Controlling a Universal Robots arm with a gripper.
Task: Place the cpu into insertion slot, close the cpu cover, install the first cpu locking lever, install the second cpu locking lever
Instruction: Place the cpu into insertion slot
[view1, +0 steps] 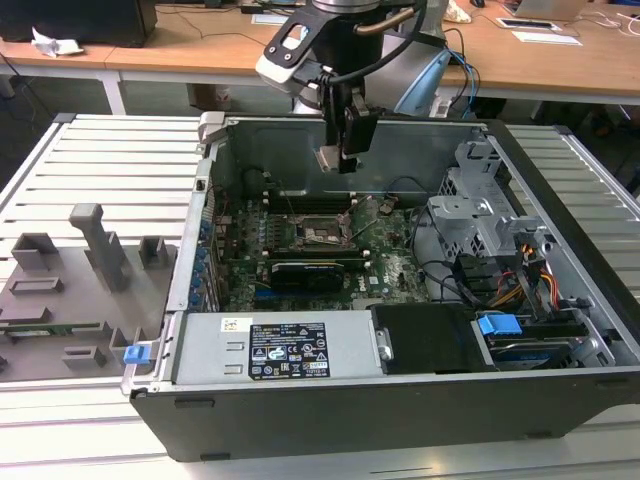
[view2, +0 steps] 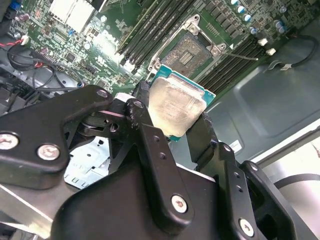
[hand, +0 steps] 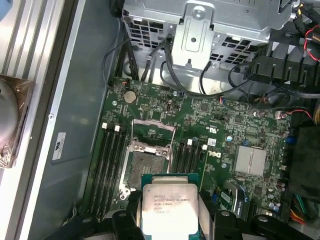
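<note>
Pincer (view2: 174, 112) clamped on cpu (hand: 169, 207) edges — chip kept flat, likely for square seating; open insertion slot (hand: 146, 167) below.

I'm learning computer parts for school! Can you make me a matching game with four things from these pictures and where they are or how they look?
Things:
1. cpu
2. cpu socket
3. power supply
4. memory slots

Descriptions:
A. open, nothing in it
B. silver box with a sticker at the case's edge
C. gripped between the jaws above the motherboard
D. dark rows on both sides of the socket

Pairs: 1-C, 2-A, 3-B, 4-D.
</note>
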